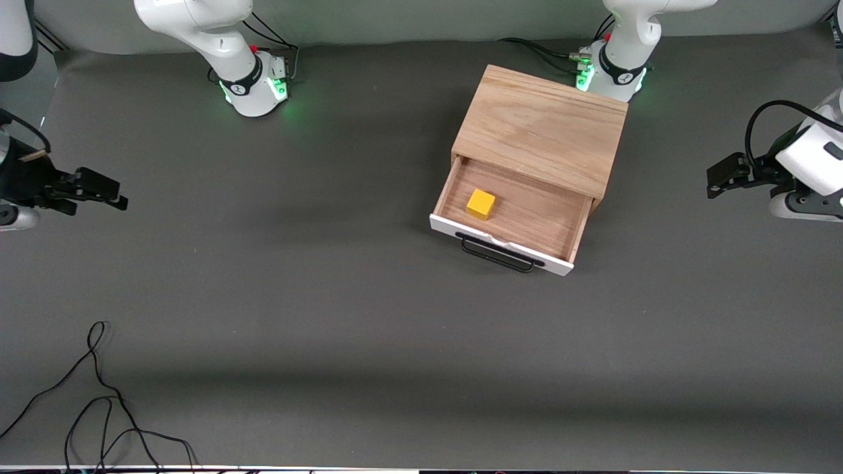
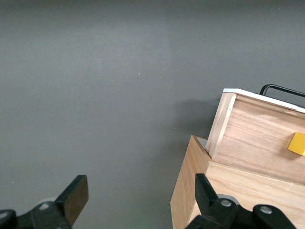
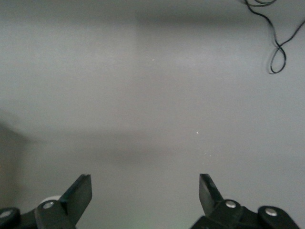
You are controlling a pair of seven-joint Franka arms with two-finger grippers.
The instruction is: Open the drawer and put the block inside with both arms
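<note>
The light oak box (image 1: 540,125) stands close to the left arm's base. Its drawer (image 1: 527,210) is pulled open toward the front camera, with its white front panel (image 1: 454,228) and black bar handle (image 1: 497,254). The yellow block (image 1: 481,204) rests inside the drawer on the wooden floor. My left gripper (image 1: 723,176) is open and empty over the table at the left arm's end, apart from the box. The left wrist view shows the gripper (image 2: 140,195), the box (image 2: 188,191), the drawer (image 2: 257,138) and the block (image 2: 298,143). My right gripper (image 1: 99,191) is open and empty over the right arm's end; it also shows in the right wrist view (image 3: 144,193).
A loose black cable (image 1: 99,408) lies on the grey table mat near the front camera at the right arm's end; it also shows in the right wrist view (image 3: 279,47). Both arm bases (image 1: 257,82) glow green along the table's edge farthest from the front camera.
</note>
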